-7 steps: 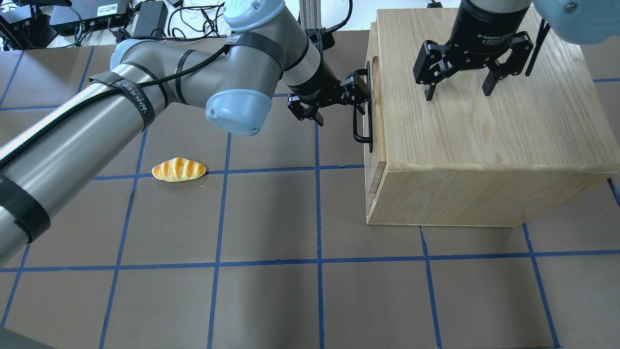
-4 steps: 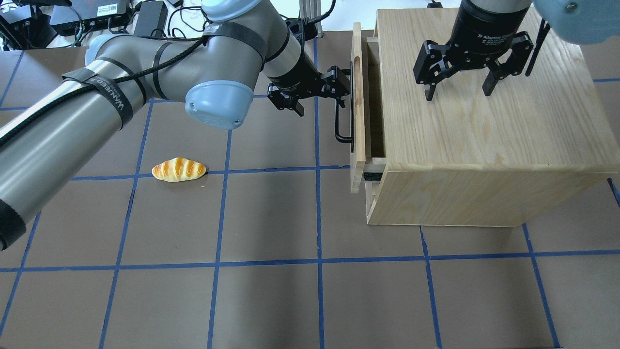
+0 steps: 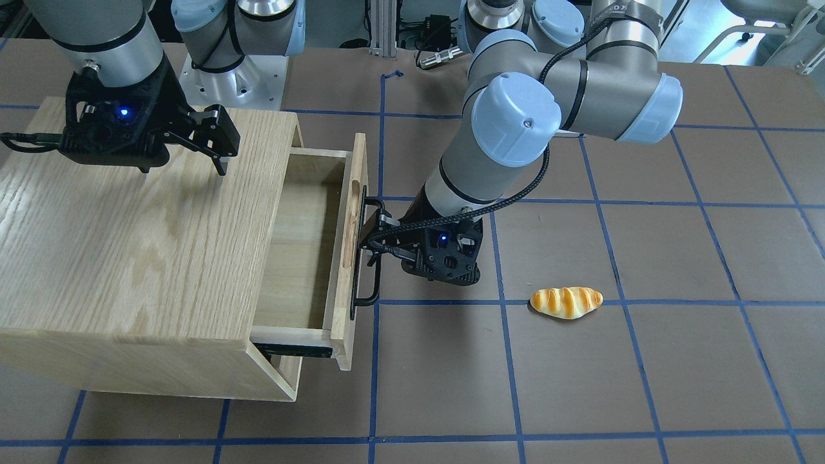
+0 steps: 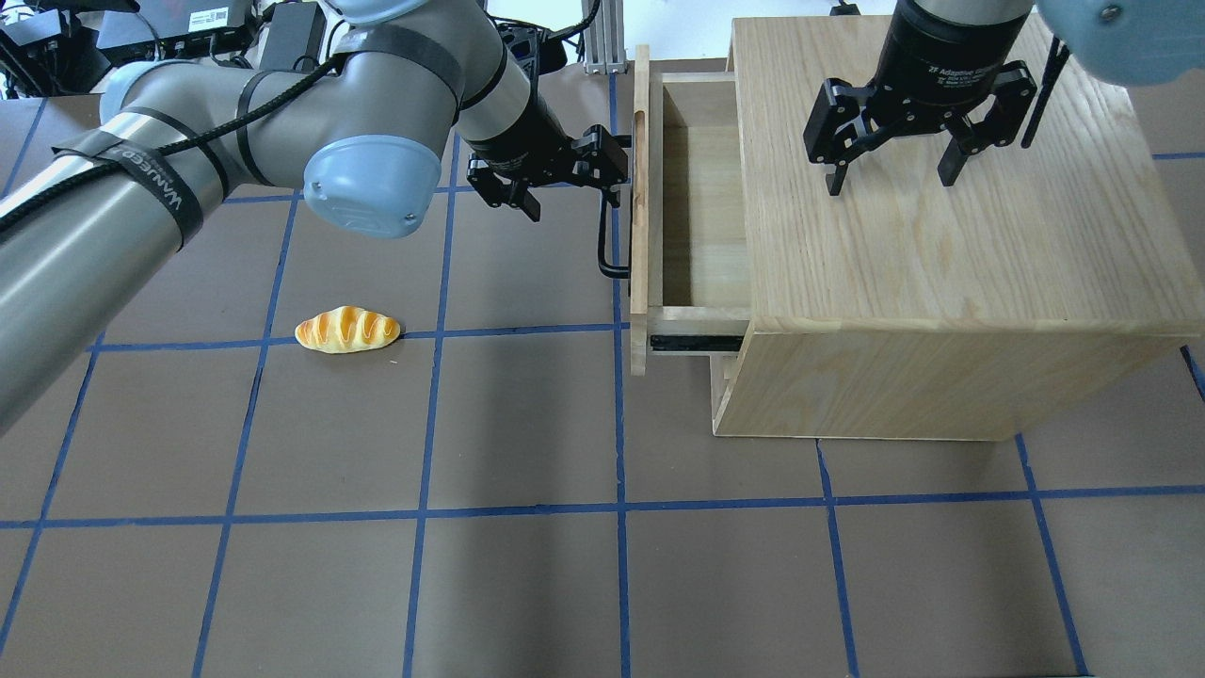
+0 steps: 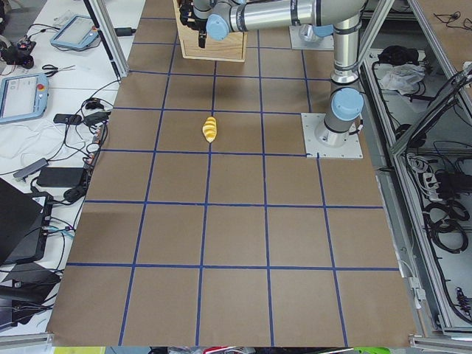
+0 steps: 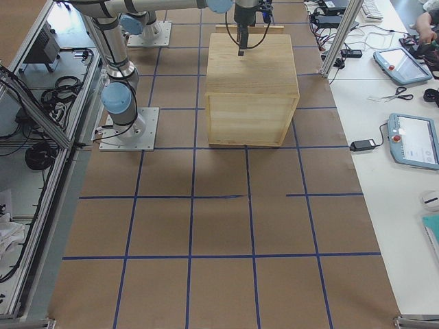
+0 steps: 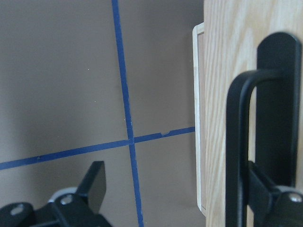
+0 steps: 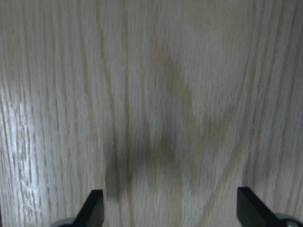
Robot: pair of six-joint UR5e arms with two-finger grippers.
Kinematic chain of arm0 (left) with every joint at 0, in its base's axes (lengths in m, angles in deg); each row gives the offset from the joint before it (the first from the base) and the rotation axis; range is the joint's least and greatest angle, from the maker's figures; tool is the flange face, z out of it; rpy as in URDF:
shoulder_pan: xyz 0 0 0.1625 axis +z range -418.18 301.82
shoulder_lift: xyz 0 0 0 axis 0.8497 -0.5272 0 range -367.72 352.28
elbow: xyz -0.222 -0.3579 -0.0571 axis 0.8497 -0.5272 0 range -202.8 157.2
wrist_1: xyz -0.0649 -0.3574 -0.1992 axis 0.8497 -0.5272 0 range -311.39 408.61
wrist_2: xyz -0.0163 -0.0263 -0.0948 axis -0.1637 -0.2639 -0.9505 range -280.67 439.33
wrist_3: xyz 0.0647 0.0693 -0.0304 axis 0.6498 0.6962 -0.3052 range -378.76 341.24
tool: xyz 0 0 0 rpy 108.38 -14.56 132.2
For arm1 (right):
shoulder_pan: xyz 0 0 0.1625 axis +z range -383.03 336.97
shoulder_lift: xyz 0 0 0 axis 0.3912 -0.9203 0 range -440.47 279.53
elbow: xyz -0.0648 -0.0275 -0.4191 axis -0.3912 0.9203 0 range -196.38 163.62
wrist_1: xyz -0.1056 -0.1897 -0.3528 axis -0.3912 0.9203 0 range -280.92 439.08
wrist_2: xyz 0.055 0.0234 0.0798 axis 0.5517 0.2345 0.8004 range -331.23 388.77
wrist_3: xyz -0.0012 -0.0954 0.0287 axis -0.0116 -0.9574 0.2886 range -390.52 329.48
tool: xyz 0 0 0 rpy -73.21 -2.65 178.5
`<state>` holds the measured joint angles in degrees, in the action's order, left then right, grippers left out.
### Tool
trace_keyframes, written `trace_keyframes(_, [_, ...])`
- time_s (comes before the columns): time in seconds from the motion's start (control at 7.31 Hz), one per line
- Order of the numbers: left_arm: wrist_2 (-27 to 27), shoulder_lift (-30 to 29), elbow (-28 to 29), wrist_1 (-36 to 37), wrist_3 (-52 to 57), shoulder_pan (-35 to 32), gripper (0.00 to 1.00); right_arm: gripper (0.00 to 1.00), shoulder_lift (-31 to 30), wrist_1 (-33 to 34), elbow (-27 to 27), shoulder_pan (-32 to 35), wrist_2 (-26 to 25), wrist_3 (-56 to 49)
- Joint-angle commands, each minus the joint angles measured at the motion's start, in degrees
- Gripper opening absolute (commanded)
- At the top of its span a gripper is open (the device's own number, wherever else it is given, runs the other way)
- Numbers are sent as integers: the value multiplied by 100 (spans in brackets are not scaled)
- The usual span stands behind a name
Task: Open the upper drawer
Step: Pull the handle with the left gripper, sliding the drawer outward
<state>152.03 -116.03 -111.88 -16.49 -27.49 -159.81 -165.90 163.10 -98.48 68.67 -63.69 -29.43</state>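
From cabinet [image 4: 941, 264], upper drawer [image 4: 701, 217] farther out than before

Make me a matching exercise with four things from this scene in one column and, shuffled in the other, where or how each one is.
Things:
1. upper drawer
2. left gripper
3. right gripper
4. bread roll

States:
A. lying on the brown table
B. open, over the cabinet top
C. standing partway out
D. at the black handle

Pairs: 1-C, 2-D, 3-B, 4-A.
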Motion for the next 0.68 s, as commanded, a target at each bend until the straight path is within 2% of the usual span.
trace_keyframes(0.0, [-18,64,-135,-20,81,186,100,100,0,0,2,5,0,5])
trace_keyframes(0.55, [-1,178,-135,-55,196,406,100,100,0,0,2,5,0,5])
